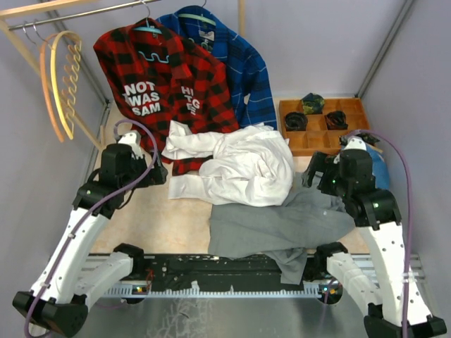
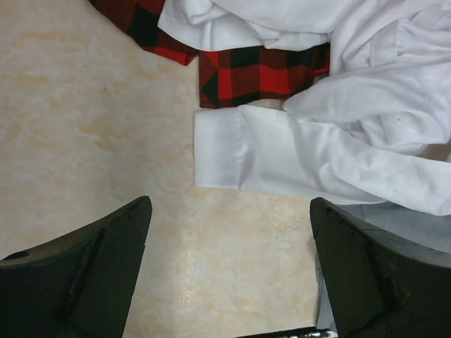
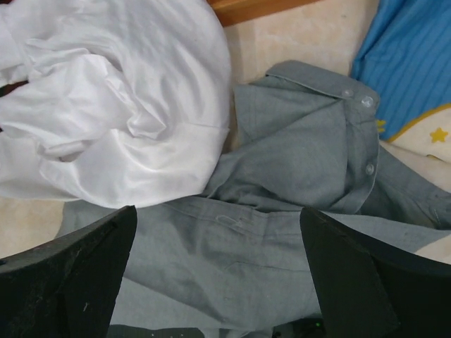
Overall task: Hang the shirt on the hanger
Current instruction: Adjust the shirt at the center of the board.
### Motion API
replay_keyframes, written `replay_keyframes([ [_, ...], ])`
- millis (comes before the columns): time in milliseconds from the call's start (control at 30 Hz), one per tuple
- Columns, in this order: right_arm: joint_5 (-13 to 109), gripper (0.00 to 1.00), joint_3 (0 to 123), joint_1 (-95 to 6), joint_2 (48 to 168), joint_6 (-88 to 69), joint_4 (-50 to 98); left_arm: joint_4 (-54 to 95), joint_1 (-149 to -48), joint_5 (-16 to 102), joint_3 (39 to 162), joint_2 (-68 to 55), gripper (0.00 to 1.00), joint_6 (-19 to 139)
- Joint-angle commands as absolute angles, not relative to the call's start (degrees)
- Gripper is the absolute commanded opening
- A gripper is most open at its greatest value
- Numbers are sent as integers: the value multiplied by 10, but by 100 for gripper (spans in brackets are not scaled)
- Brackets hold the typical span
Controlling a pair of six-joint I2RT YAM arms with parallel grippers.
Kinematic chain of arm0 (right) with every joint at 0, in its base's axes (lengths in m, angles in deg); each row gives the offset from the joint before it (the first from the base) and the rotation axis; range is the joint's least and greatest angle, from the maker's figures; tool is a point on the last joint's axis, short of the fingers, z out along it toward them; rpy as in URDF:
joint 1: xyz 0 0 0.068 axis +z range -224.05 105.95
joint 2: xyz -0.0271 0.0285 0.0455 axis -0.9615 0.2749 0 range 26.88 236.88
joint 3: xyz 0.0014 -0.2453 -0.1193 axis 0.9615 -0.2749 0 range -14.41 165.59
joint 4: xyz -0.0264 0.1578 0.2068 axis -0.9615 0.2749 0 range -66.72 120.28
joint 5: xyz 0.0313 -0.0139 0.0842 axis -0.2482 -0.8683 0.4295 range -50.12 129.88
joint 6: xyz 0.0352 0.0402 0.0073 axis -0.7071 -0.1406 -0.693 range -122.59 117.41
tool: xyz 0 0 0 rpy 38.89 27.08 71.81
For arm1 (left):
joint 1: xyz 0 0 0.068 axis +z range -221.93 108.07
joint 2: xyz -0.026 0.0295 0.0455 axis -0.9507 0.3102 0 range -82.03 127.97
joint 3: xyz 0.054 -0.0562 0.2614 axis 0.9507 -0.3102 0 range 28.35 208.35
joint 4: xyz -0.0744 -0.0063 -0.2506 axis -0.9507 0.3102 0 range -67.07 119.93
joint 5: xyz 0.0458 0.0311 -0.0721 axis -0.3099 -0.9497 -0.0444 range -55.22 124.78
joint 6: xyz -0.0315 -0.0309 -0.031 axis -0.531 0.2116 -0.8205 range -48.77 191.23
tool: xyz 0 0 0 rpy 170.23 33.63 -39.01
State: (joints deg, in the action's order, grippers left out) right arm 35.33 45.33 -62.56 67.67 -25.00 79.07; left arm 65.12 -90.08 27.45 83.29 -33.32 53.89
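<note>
Step in hand: the very start. Nothing grasped, approach to the shirt not yet made

Right pincer point(image 3: 218, 218): jaws spread wide, empty
- Shirt point(image 3: 282, 204) lies crumpled on the table right under it and ahead
- Collar and buttons sit ahead and to the right of the jaws, with a flatter fold between the fingers
- White shirt point(image 3: 120, 105) is ahead-left, heaped over the grey edge

Left pincer point(image 2: 230, 211): jaws spread wide, empty, over bare table point(image 2: 84, 127)
- White cuff is just ahead of the tips, plaid sleeve point(image 2: 261, 74) beyond it
- Pale cloth by its right finger may be the shirt's edge; cannot tell

Hanger point(image 1: 70, 81): well apart from both pincers, beyond and to the left of the left one. It hangs on the rail point(image 1: 84, 14) beside an orange hanger point(image 1: 46, 84), nowhere near the shirt

Next move, as I judge it:
- Right pincer comes down on the collar or a shoulder and pinches there, to lift the shirt clear
- The white heap overlaps the grey, so it may drag along; grip on the side away from it
- Left pincer is better placed for the hanger, though the reach looks long
</note>
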Motion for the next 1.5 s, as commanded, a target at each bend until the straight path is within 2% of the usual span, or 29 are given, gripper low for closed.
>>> replay_keyframes([
  [0, 322, 99, 486, -638, 733, -266, 825, 639, -905, 325, 842, -337, 99, 527],
  [333, 246, 99, 427, -644, 815, -334, 814, 584, -907, 345, 784, -366, 99, 540],
  [567, 249, 99, 373, -646, 863, -384, 793, 550, -908, 364, 747, -390, 99, 535],
  [900, 227, 99, 273, -646, 856, -556, 743, 544, -909, 331, 737, -388, 99, 527],
  [1133, 239, 97, 200, -646, 852, -595, 680, 548, -909, 300, 736, -391, 99, 520],
  [1200, 249, 88, 188, -646, 845, -595, 660, 549, -909, 297, 736, -391, 99, 519],
  [1267, 256, 61, 180, -646, 830, -587, 639, 550, -909, 295, 737, -391, 99, 518],
  [1367, 263, 27, 181, -646, 789, -582, 629, 552, -909, 295, 737, -391, 99, 517],
  [1400, 264, 18, 189, -646, 772, -577, 630, 551, -909, 293, 737, -391, 99, 516],
  [1467, 262, 7, 221, -646, 738, -561, 639, 556, -910, 284, 738, -392, 99, 513],
])
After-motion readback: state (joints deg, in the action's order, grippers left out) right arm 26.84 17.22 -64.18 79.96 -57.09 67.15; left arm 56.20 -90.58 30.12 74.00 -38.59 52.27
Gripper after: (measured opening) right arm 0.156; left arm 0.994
